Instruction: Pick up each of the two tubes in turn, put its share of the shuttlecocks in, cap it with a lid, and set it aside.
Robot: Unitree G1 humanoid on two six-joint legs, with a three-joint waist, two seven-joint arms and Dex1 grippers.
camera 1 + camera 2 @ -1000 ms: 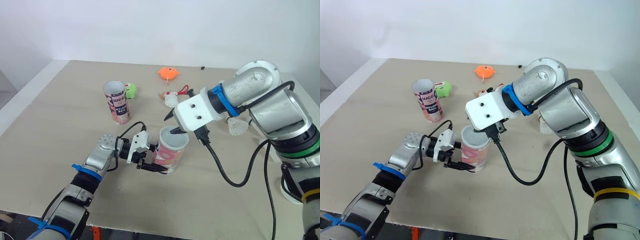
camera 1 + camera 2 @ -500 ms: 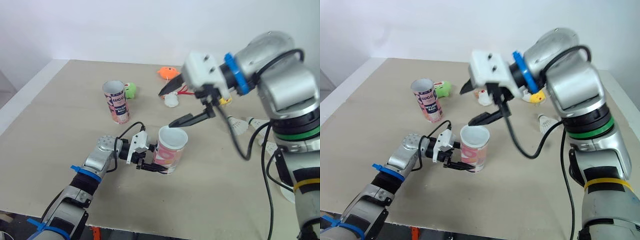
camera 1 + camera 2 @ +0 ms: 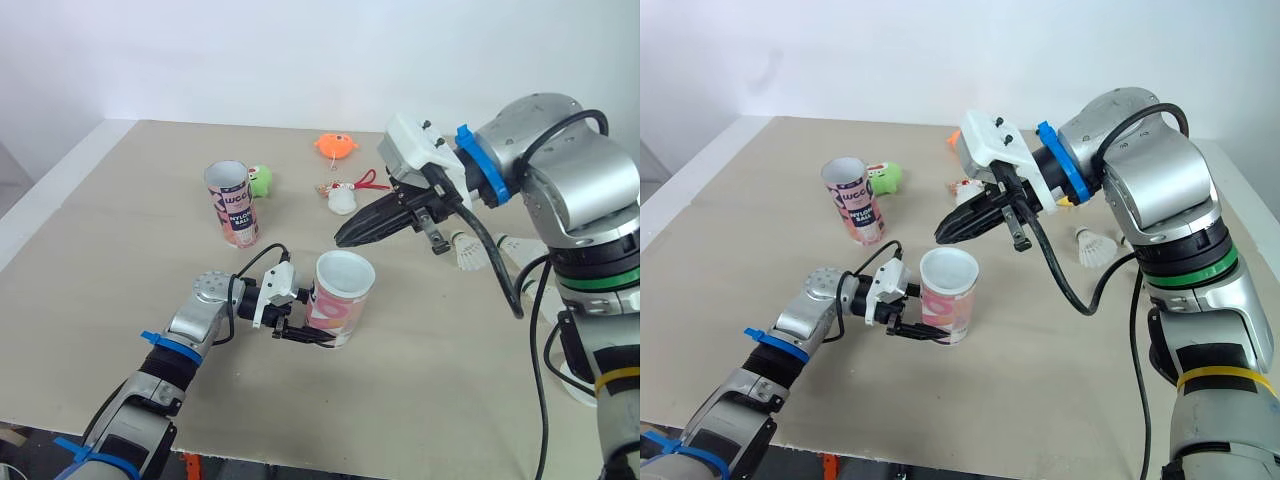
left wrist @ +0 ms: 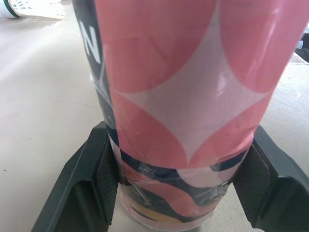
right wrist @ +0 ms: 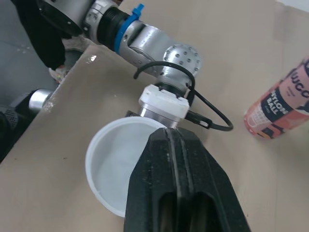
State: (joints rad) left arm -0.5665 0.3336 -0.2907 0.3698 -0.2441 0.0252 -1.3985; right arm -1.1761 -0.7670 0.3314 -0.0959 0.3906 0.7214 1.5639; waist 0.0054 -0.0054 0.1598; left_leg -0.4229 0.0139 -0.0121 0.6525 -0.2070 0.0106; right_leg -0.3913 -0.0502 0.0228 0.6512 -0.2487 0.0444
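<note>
Silver arms [image 3: 580, 190]; blue bands [image 3: 468, 168]; black cables [image 3: 1060, 282]

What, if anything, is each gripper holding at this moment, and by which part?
The left gripper grips the pink shuttlecock tube by its lower body, near the base, one finger on each side. The right gripper is shut and holds nothing.
</note>
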